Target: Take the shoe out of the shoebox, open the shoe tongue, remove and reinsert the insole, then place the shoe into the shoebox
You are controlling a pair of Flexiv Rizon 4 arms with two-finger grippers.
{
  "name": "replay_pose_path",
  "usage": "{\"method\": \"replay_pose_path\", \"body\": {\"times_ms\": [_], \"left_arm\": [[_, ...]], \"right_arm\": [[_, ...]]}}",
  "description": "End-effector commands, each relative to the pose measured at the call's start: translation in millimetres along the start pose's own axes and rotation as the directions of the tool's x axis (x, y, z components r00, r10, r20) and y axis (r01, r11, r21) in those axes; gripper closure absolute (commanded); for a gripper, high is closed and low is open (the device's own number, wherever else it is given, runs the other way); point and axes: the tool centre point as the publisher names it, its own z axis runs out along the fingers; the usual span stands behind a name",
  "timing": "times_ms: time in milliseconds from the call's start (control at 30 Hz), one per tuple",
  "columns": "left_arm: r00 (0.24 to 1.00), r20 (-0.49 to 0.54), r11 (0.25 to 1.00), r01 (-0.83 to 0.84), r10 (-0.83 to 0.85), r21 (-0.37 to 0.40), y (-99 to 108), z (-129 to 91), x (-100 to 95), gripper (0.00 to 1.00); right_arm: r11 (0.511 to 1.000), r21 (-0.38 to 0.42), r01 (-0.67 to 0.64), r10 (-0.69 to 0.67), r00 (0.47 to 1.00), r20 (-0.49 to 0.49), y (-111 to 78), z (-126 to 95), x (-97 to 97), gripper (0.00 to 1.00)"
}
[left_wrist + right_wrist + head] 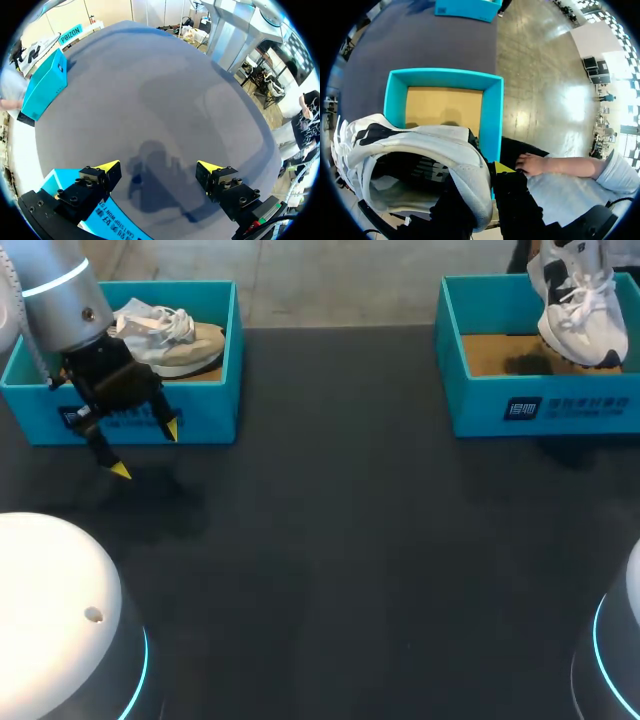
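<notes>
1. Left gripper (146, 451): spread, empty, before left shoebox (200, 415) with beige shoe (175, 340) inside.
2. Right gripper (492, 172): clamped on white shoe (578, 302) heel, above right shoebox (540, 405).
3. Risk: slipping from shallow heel hold.

Centre lane open, both table ends boxed.
Table (340, 540) bare between left shoebox (205, 410) and right shoebox (480, 410). Left gripper (146, 451), fingers spread, hangs before the left shoebox's front wall; beige shoe (175, 340) fills most of that box. White shoe (580, 300), clamped in right gripper (485, 172), hangs over right shoebox's right end, floor beside it open. A hand (532, 164) just beside that gripper, contact unclear.
</notes>
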Motion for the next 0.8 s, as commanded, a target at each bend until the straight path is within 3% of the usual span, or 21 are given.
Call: {"method": "replay_pose_path", "body": {"times_ms": [33, 333, 467, 533, 633, 800], "left_arm": [[1.000, 0.002, 1.000, -0.001, 0.001, -0.002, -0.4, 0.1, 1.3, 0.00], [1.000, 0.002, 1.000, -0.001, 0.001, -0.002, -0.4, 0.1, 1.3, 0.00], [1.000, 0.002, 1.000, -0.001, 0.001, -0.002, -0.4, 0.1, 1.3, 0.00], [1.000, 0.002, 1.000, -0.001, 0.001, -0.002, -0.4, 0.1, 1.3, 0.00], [1.000, 0.002, 1.000, -0.001, 0.001, -0.002, -0.4, 0.1, 1.3, 0.00], [1.000, 0.002, 1.000, -0.001, 0.001, -0.002, -0.4, 0.1, 1.3, 0.00]], "right_arm": [[1.000, -0.005, -0.014, 0.014, 1.000, -0.003, -3.4, 1.0, -3.0, 1.00], [0.999, 0.028, -0.039, 0.039, 0.999, 0.021, -17.5, 12.8, -23.2, 1.00], [0.978, 0.080, -0.193, 0.194, 0.981, -0.002, -25.3, 16.5, -23.1, 1.00], [0.937, 0.142, -0.320, 0.324, 0.946, -0.006, -34.0, 20.2, -23.4, 1.00], [0.823, 0.206, -0.529, 0.539, 0.843, 0.012, -49.9, 22.3, -20.1, 1.00], [0.628, 0.237, -0.741, 0.748, 0.659, 0.078, -70.9, 19.8, -5.8, 1.00]]}}
